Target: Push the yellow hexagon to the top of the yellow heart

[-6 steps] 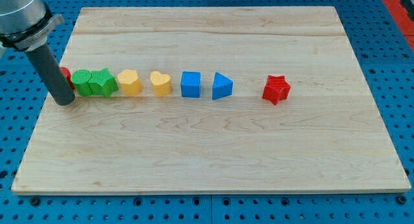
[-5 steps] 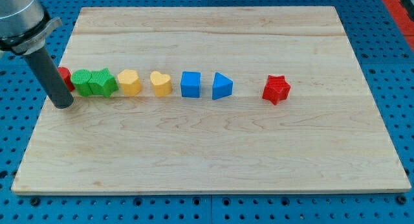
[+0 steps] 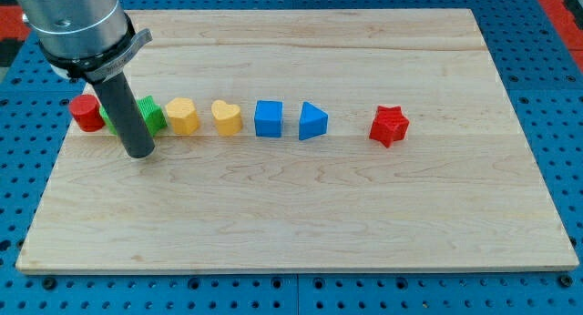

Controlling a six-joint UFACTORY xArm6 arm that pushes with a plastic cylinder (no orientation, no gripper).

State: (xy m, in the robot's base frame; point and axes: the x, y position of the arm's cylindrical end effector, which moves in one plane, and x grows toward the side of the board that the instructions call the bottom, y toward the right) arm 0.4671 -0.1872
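**A:** Where's the arm?

**B:** Coming in from the view's top left, grey housing up high, the dark rod (image 3: 126, 115) dropping straight down onto the wooden board (image 3: 301, 224). My tip (image 3: 139, 154) sits on the wood just below the left end of the row, a little toward the view's bottom from the green blocks (image 3: 152, 115).

**A:** Holding anything?

**B:** Nothing to hold with. It's a bare rod, no jaws to open or close, and the tip appears clear of every block, though the rod's shaft covers most of the green ones, so contact there is hard to judge.

**A:** Give me the count.

**B:** Two reds: a red cylinder (image 3: 86, 113) at the far left and a red star (image 3: 389, 126) off on its own to the right. Two yellows: the yellow hexagon (image 3: 182, 116) and the yellow heart (image 3: 227, 117). Two blues: a blue cube (image 3: 269, 118) and a blue triangle (image 3: 312, 121). Green, probably two, but only a jagged edge shows beside the rod, so I can't name the shapes.

**A:** And the task's block?

**B:** The yellow hexagon stands in the row, just to the left of the yellow heart with a small gap between them, at the same height across the board. Green is right beside it on its left.

**A:** What's in the way?

**B:** The green blocks lie behind the rod, toward the view's top from the tip. The blue cube is near the heart's right side. Around the board, blue perforated table (image 3: 565, 96).
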